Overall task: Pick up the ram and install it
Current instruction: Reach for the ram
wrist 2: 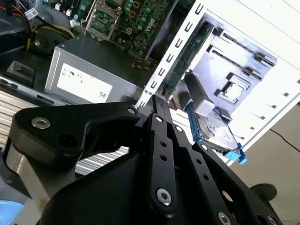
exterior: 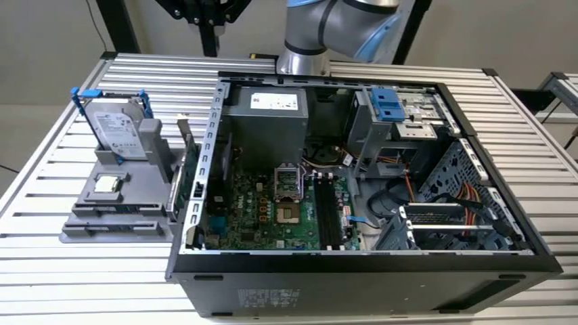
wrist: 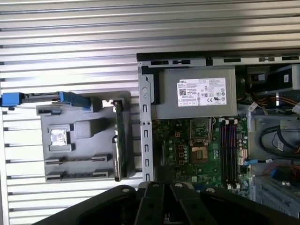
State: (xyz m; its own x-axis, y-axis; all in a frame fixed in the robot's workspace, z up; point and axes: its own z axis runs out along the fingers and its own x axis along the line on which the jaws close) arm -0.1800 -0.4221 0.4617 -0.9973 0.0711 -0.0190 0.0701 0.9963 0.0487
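The ram's place is the pair of long, narrow slots at the front of the grey holder (wrist: 84, 159). It also shows in the exterior view (exterior: 189, 162) and the second wrist view (wrist 2: 187, 61). My gripper (wrist 2: 152, 101) hangs high above the table, well clear of the ram, its black fingers closed together with nothing between them. The fingers' tips (wrist: 165, 186) also show in the first wrist view. The empty black memory slots (wrist: 228, 150) lie on the green motherboard (exterior: 271, 210) inside the open case.
The holder also carries a silver hard drive in a blue frame (exterior: 118, 128) and a small square processor chip (exterior: 107, 183). The open case (exterior: 361, 261) has tall metal walls, a grey power supply (exterior: 271, 122), a drive cage (exterior: 397, 115) and loose cables (exterior: 470, 203). Everything rests on a slatted aluminium table (exterior: 91, 284).
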